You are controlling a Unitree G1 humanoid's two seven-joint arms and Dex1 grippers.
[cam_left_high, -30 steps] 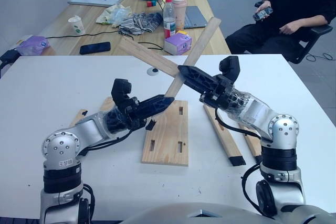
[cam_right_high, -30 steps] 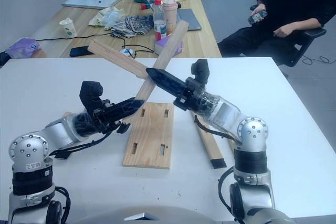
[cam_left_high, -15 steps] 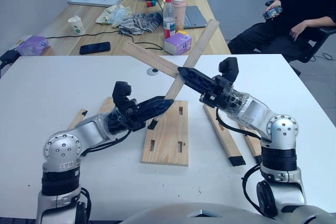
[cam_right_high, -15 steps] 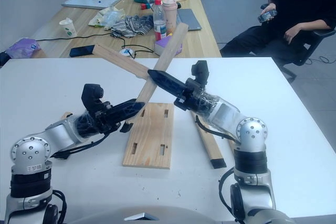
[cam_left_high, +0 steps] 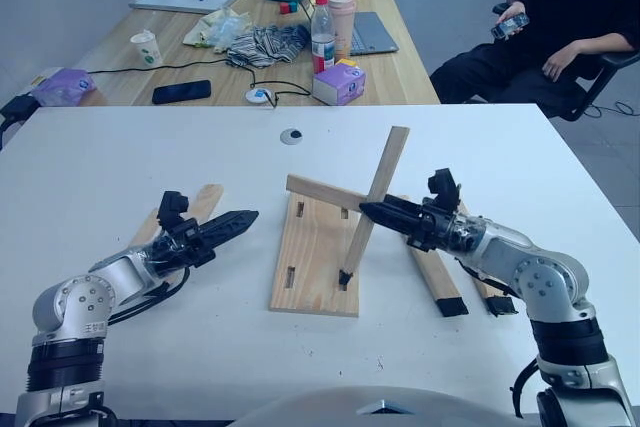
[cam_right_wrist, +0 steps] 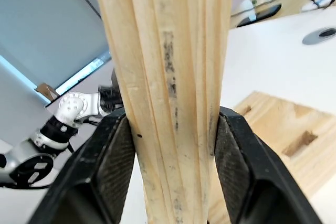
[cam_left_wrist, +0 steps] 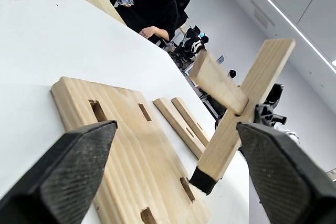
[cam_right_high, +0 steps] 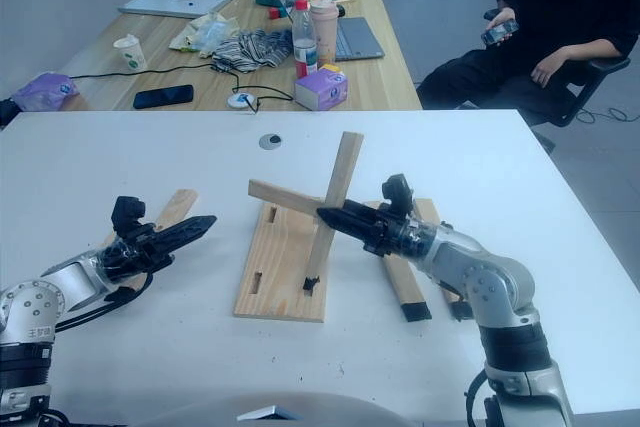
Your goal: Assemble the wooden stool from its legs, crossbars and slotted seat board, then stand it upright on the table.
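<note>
So, right gripper [cam_left_high: 368,210]: pinching the leg with crossbar [cam_left_high: 375,187], its foot on the seat board [cam_left_high: 305,277], mid-table.
Left gripper [cam_left_high: 240,218]: spread, empty, left of board.
Loose legs [cam_left_high: 432,269]: under right arm, toward right edge.
Spare leg [cam_left_high: 205,199]: beside left gripper.

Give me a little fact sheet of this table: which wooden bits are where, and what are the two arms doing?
Seat board: flat on the white table, slots facing up.
Crossed piece: two slats joined in a cross, tilted, black-capped end down by a slot in the board.
Right jaws: shut on the crossed piece's long slat.
Left jaws: open, holding nothing, low over the table left of the board.
Spare slats: lying right of the board, beneath the right arm.
More slats: lying beside the left arm.
</note>
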